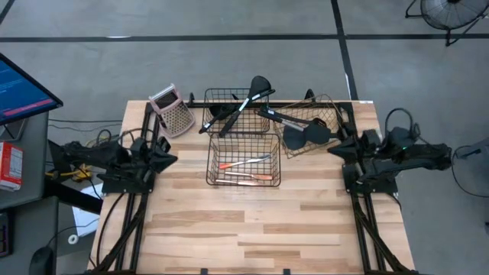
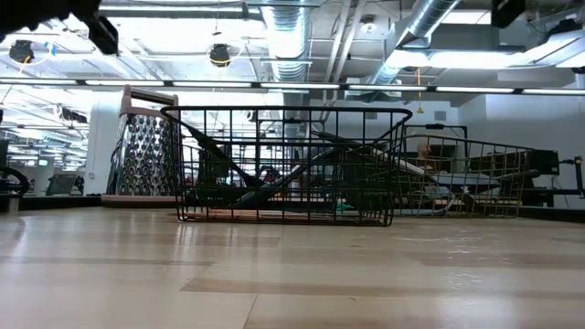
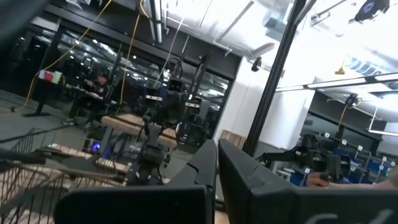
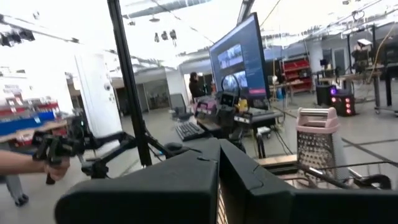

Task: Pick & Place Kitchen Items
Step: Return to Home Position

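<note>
Black ladles and turners (image 1: pixel 243 103) lie in the far wire basket (image 1: pixel 218 95), their heads sticking out over its rim. More black spatulas (image 1: pixel 302 130) rest in a tilted basket (image 1: pixel 330 107) at the right. Thin orange-handled pieces (image 1: pixel 246 163) lie on the floor of the middle basket (image 1: pixel 243 136). My left gripper (image 1: pixel 173 159) is drawn back at the table's left edge, shut and empty; its fingers also show in the wrist view (image 3: pixel 217 165). My right gripper (image 1: pixel 333 150) is drawn back at the right edge, likewise shut and empty (image 4: pixel 219 163).
A pink-topped metal box grater (image 1: pixel 173 113) stands at the far left of the table, beside the far basket, and is seen upright in the low view (image 2: pixel 146 151). The near half of the wooden tabletop (image 1: pixel 244 229) is bare. A monitor (image 1: pixel 19 88) stands off the table's left.
</note>
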### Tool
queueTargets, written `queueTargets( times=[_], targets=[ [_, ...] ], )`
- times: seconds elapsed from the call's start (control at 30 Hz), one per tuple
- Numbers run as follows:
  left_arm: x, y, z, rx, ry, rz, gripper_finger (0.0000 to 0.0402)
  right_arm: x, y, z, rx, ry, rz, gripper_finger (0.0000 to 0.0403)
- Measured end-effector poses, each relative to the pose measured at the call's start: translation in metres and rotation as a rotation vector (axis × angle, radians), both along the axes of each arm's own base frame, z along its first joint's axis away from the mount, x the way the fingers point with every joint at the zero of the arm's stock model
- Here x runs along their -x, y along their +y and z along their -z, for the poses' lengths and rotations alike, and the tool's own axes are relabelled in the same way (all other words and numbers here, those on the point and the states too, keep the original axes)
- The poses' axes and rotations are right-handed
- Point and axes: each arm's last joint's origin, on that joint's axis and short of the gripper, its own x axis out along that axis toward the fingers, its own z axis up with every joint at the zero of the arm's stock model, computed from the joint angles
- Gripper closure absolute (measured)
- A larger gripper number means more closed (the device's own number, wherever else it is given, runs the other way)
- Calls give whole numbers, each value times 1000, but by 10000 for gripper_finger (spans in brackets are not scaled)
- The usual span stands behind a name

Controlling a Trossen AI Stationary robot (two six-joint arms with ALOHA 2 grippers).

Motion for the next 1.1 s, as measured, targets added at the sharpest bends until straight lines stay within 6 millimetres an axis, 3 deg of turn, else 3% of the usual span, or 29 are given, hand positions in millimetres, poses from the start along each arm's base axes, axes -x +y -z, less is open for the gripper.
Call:
queueTargets(
  times=[0.3,0.9,1.1],
  targets=[
    [-11,-3,42,7,6,3,401,-14,2,54,-34,-39,-7,403],
    [-12,-1,44,-38,27,-93,401,-21,4,120,-52,-28,-61,403],
    [-12,0,43,-29,26,-105,398,-22,4,124,-37,14,-58,403]
  ],
)
